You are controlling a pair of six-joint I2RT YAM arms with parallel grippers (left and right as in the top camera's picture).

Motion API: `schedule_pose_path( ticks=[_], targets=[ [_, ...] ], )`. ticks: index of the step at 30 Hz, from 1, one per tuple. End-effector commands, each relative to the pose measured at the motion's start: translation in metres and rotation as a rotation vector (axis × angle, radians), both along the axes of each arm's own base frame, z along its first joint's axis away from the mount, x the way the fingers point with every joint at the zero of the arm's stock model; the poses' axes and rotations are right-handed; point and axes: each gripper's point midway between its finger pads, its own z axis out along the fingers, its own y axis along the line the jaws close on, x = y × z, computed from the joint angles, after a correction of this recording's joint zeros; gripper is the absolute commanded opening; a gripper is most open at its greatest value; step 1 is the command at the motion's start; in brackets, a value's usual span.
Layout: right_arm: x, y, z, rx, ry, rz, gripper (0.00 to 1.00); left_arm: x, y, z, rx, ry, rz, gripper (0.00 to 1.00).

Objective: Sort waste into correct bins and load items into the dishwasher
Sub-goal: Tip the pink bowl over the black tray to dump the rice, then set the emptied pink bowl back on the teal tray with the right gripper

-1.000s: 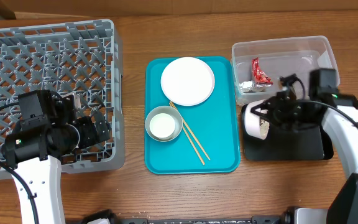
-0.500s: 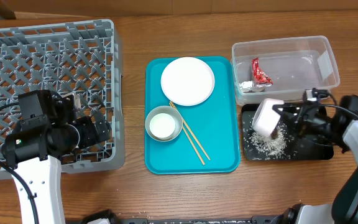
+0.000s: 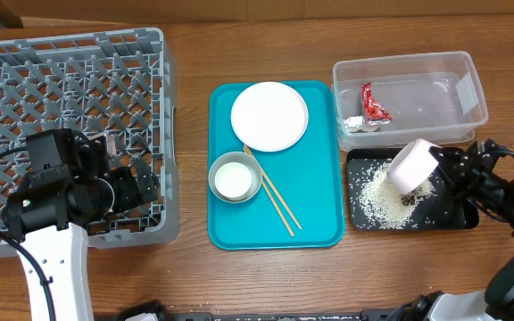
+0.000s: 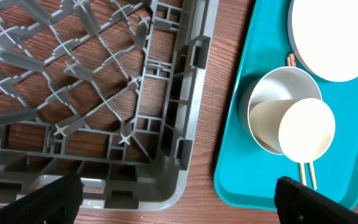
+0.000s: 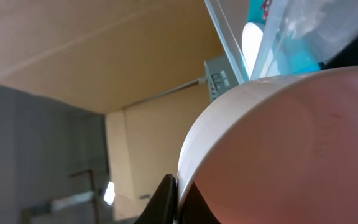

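Observation:
My right gripper (image 3: 447, 171) is shut on the rim of the small cup (image 3: 412, 166) and holds it tilted over the black tray (image 3: 451, 216). The cup's pinkish side fills the right wrist view (image 5: 291, 149), with the jaws (image 5: 176, 198) clamped on its white rim. White rice grains (image 3: 380, 193) lie scattered on the black tray. The red-and-silver foil wrapper (image 3: 373, 103) lies in the clear tub (image 3: 409, 61). My left gripper (image 3: 141, 189) is open and empty over the near right corner of the grey dish rack (image 3: 70, 89).
The teal tray (image 3: 315, 214) holds the large white plate (image 3: 269, 116), the bowl (image 3: 235, 176) and the wooden chopsticks (image 3: 277, 201). In the left wrist view a white cup (image 4: 306, 127) sits in the bowl (image 4: 272, 93), beside the rack's corner (image 4: 185, 124).
My right arm has swung right with the small cup, tipping it over the black tray. Rice now lies spread on the tray. The left arm has not moved.

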Motion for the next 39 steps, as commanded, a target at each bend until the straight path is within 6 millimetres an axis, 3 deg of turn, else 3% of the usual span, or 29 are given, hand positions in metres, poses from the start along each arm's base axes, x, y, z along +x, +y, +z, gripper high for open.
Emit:
schedule_pose_path(
  ticks=[1,11,18,20,25,32,35,39],
  targets=[
    [-0.002,-0.001,0.005,0.091,0.053,-0.004,0.04,0.003,0.002,0.006,0.011,-0.022,-0.014,1.0],
    [-0.002,0.001,0.003,0.031,-0.013,0.0,0.04,0.004,0.002,0.006,0.012,-0.023,-0.014,1.0],
    [-0.014,0.023,-0.03,-0.29,-0.013,0.111,0.04,0.004,0.002,0.006,0.012,-0.023,-0.014,1.0],
    [-0.018,0.031,-0.023,-0.367,-0.071,0.167,0.04,0.004,0.002,0.006,0.013,-0.023,-0.014,1.0],
    [-0.028,0.06,0.018,-0.501,-0.261,0.329,0.04,0.004,0.002,0.006,0.013,-0.023,-0.014,1.0],
    [-0.041,0.111,0.023,-0.693,-0.34,0.641,0.04,0.004,0.002,0.006,0.012,-0.023,-0.014,1.0],
    [-0.043,0.134,0.009,-0.768,-0.339,0.747,0.04,0.004,0.002,0.006,0.012,-0.023,-0.014,1.0],
    [-0.036,0.145,-0.029,-1.029,-0.149,0.81,0.04,0.004,0.002,0.006,0.012,-0.023,-0.014,1.0]
  ],
)
